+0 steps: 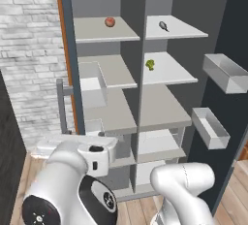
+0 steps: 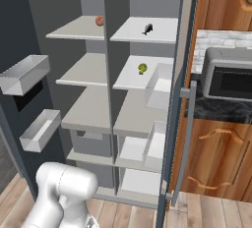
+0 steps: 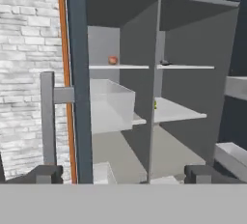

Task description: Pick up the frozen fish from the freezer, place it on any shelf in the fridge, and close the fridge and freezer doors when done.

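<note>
The tall slate-grey cabinet stands with both doors swung wide. The frozen fish (image 1: 163, 25) (image 2: 147, 29) (image 3: 165, 63), small and black, lies on the top shelf (image 1: 183, 28) (image 2: 165, 28) of the right, wider half, the fridge. The freezer is the left half; a red fruit (image 1: 110, 22) (image 2: 99, 20) sits on its top shelf. The freezer door (image 2: 12, 30) carries a black panel. The fridge door (image 1: 237, 35) hangs at the right. My gripper (image 3: 125, 175) is open and holds nothing, well back from the shelves and below the fish.
A green leafy lump (image 1: 150, 64) (image 2: 142, 68) lies on the fridge's second shelf. Pale bins (image 1: 225, 73) (image 2: 24, 74) jut inward from both doors. A brick wall (image 1: 29, 49) stands left of the cabinet. To its right are a microwave (image 2: 229, 74) and wooden cabinets.
</note>
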